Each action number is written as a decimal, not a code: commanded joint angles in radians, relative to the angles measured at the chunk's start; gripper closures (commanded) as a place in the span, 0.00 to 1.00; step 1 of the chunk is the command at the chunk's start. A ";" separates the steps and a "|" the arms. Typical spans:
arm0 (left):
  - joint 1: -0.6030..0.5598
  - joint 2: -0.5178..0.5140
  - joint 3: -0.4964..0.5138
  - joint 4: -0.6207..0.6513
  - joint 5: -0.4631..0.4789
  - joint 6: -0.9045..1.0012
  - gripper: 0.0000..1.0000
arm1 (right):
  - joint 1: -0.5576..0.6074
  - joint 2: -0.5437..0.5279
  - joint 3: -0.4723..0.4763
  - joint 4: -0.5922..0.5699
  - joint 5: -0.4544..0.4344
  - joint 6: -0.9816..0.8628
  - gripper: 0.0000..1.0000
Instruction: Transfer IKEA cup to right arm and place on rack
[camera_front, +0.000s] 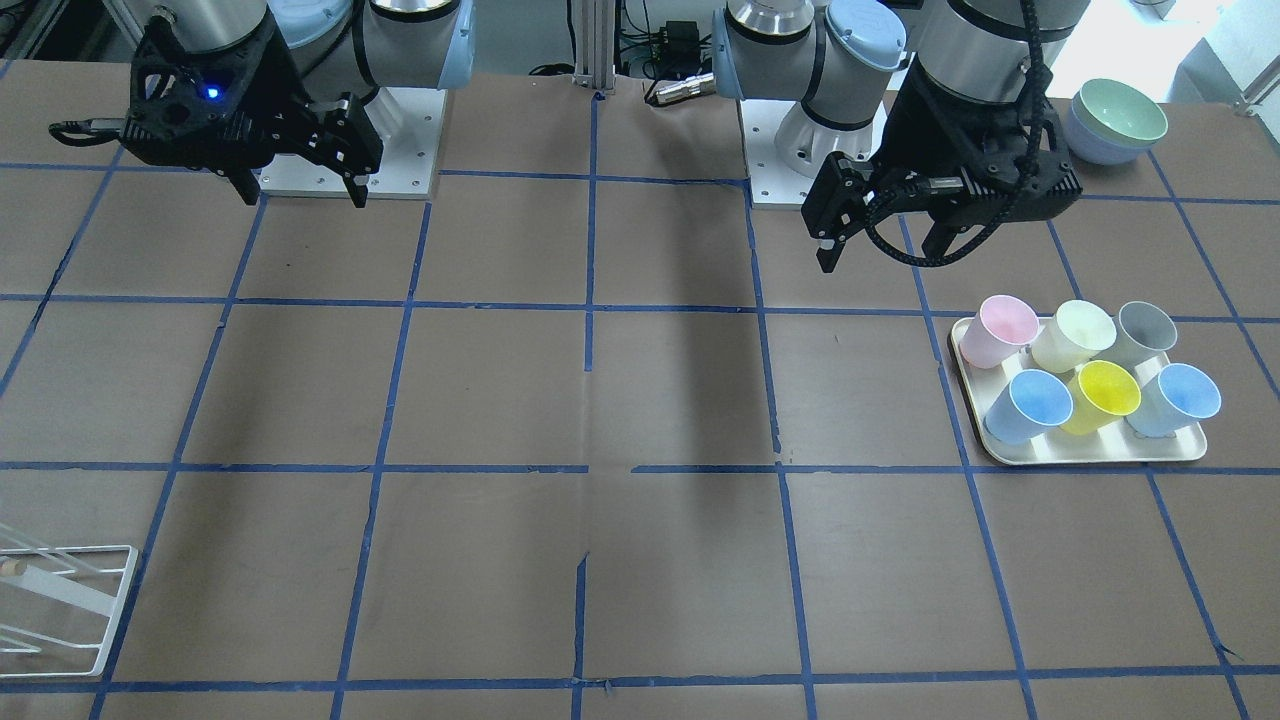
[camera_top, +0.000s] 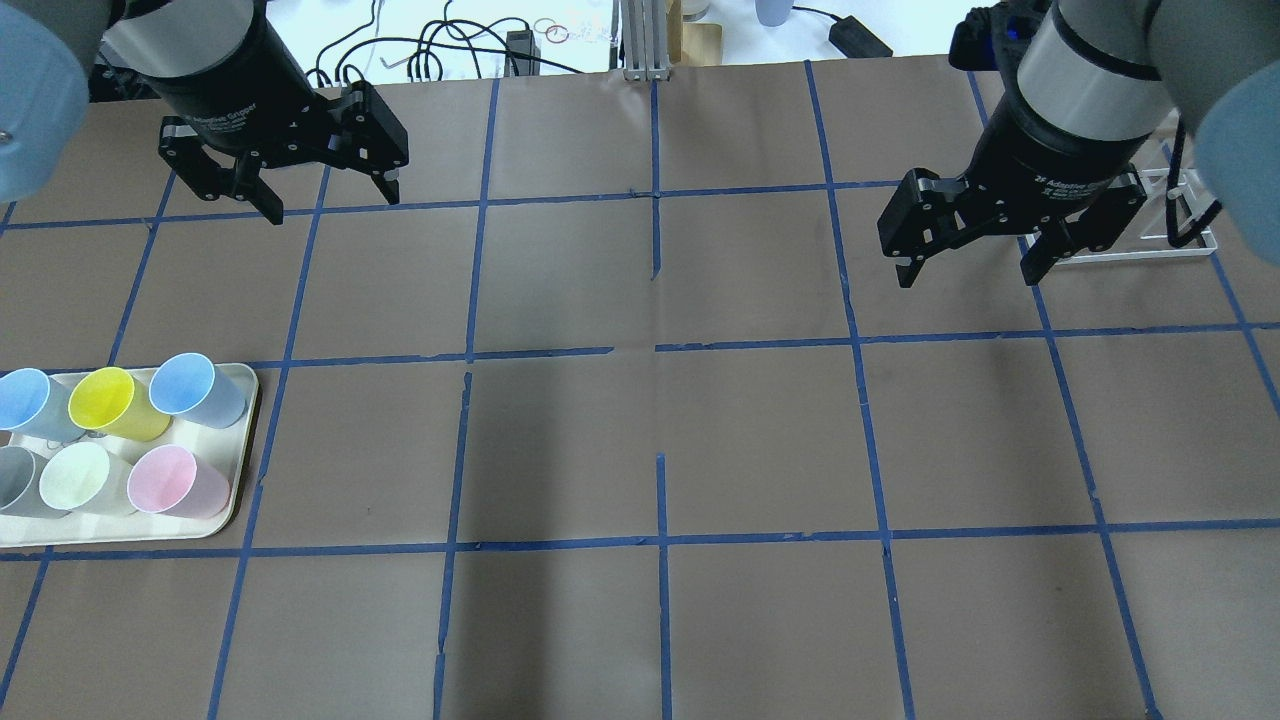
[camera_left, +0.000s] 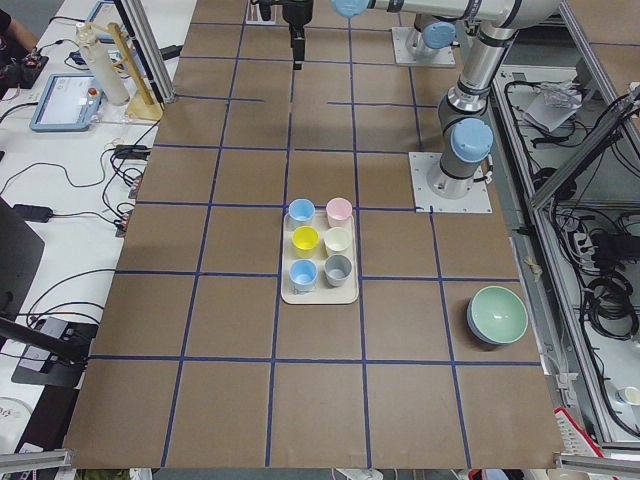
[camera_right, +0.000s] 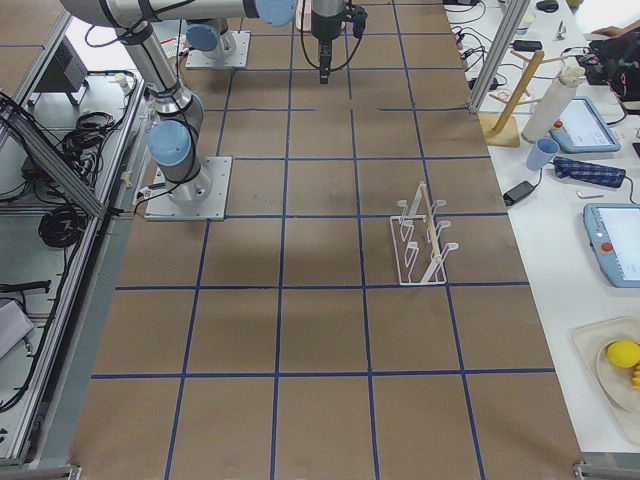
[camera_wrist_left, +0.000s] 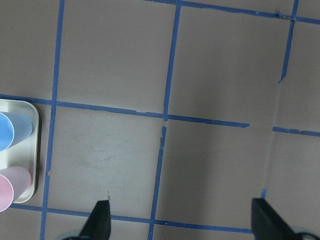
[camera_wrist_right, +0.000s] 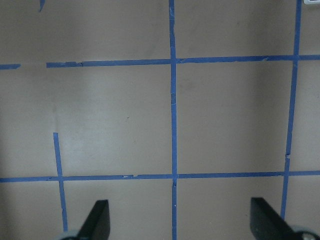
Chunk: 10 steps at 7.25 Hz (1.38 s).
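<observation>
The IKEA cup (camera_front: 1146, 328) is being carried upright by the tray (camera_front: 1090, 455), in a corner near the robot. The left tool (camera_front: 880, 250) and right tool (camera_front: 300, 198) are being held spread and empty above the table. The rack (camera_front: 60, 600) is being left on the right arm's side, which likely explains the handover.

IKEA cup (camera_front: 1146, 330): grey | tray (camera_front: 1090, 456): cream | table (camera_front: 680, 400): brown (blue tape grid) | rack (camera_front: 62, 590): white
</observation>
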<state>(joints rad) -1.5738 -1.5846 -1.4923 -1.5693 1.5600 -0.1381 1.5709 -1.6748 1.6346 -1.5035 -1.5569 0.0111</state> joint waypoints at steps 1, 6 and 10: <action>0.000 -0.001 0.000 0.000 0.000 0.002 0.00 | -0.014 0.003 0.002 0.005 -0.008 -0.016 0.00; 0.003 0.012 -0.002 0.002 -0.001 0.008 0.00 | -0.020 -0.003 0.004 0.017 -0.009 -0.008 0.00; 0.092 0.021 -0.012 -0.015 0.008 0.283 0.00 | -0.026 -0.011 0.002 0.017 -0.009 -0.013 0.00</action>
<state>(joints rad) -1.5274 -1.5650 -1.4983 -1.5782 1.5640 0.0547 1.5457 -1.6829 1.6370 -1.4905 -1.5662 0.0016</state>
